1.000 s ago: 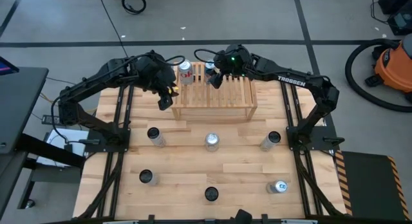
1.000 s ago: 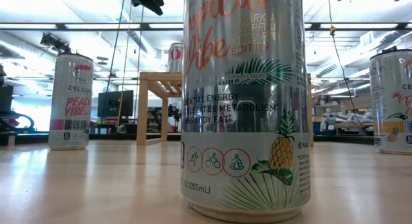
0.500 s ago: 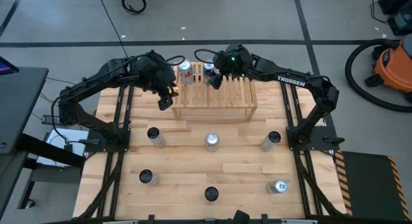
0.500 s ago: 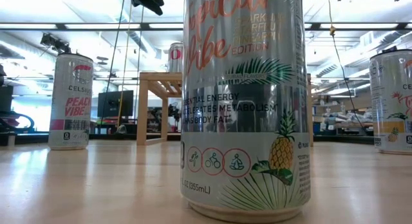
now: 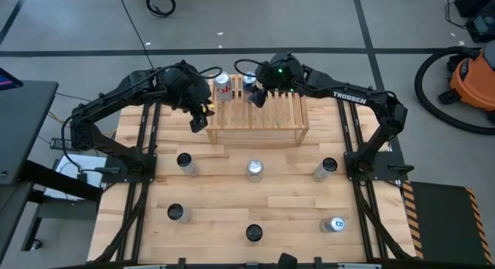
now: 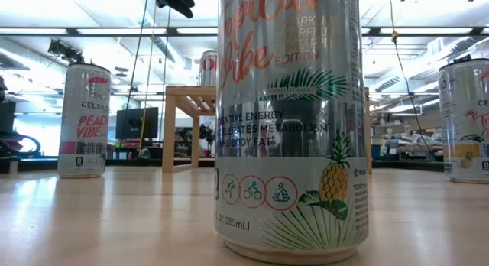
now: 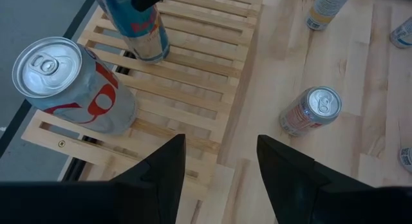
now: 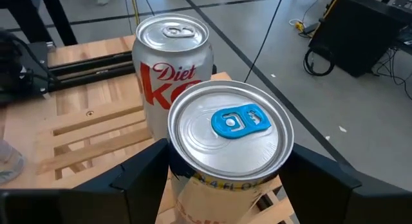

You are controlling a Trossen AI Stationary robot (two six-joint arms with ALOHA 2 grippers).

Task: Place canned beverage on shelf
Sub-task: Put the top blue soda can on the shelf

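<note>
The light-wood shelf (image 5: 259,113) stands at the table's far middle. A Diet Coke can (image 5: 223,86) stands on its slatted top at the far left corner; it also shows in the left wrist view (image 7: 74,89). My right gripper (image 5: 255,91) is shut on a can with a blue tab (image 8: 230,130) right beside the Diet Coke can (image 8: 170,63). The blue-tab can's base stands on the slats (image 7: 149,51). My left gripper (image 7: 219,179) is open and empty, above the table just off the shelf's left end (image 5: 199,120). My right gripper pinches the blue-tab can between its two fingers (image 8: 138,179), one on each side of the can's wall just below the top rim (image 8: 187,176). The fingers come from above, slanting down. The can stands upright with its base on the shelf's slats.
Several more cans stand on the table nearer the front: (image 5: 186,162), (image 5: 254,170), (image 5: 325,168), (image 5: 176,213), (image 5: 254,233); one can (image 5: 334,224) stands upright at the near right. The near middle can (image 6: 290,121) fills the low view.
</note>
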